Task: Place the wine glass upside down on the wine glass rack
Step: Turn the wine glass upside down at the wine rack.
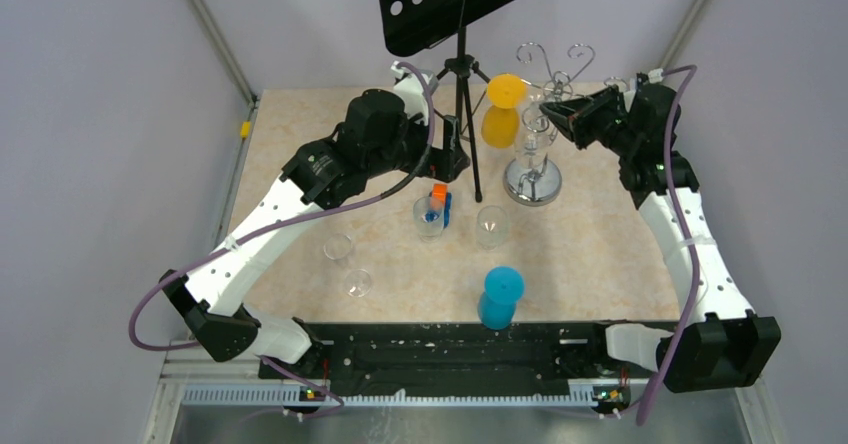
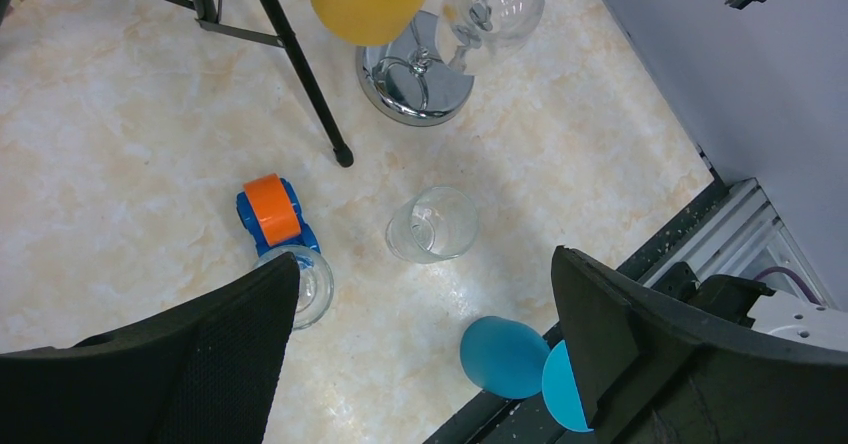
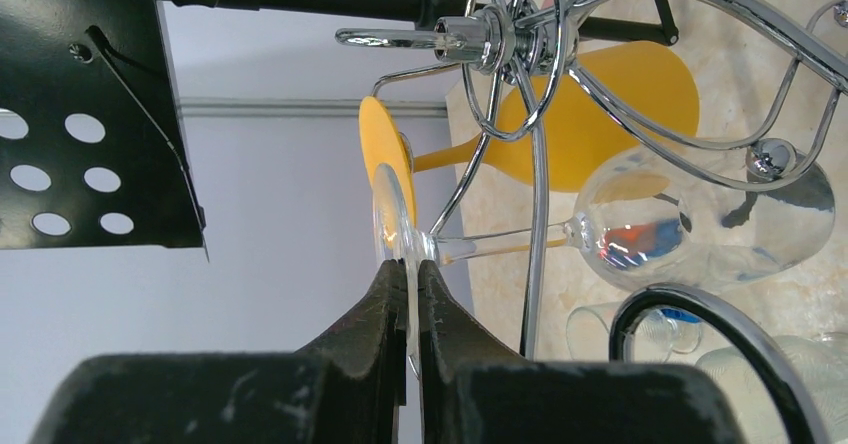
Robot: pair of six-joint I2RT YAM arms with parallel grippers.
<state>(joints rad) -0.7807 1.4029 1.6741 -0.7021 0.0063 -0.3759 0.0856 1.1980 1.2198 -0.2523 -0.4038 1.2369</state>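
The wine glass rack [image 1: 533,182] is a chrome stand at the back right, with a round base [image 2: 415,79] and curled hook arms [image 3: 520,39]. A yellow wine glass [image 1: 502,111] hangs upside down from it. My right gripper [image 3: 411,264] is shut on the foot of a clear wine glass [image 3: 700,214], which it holds bowl-down among the rack's arms beside the post [image 1: 534,136]. I cannot tell whether the foot rests on a hook. My left gripper [image 2: 425,264] hovers open above the table near the music stand, holding nothing.
A black music stand [image 1: 460,4] on a tripod stands just left of the rack. On the table lie a blue and orange toy car [image 2: 272,212], several clear tumblers [image 2: 432,224] and a blue goblet [image 1: 500,299] at the front edge.
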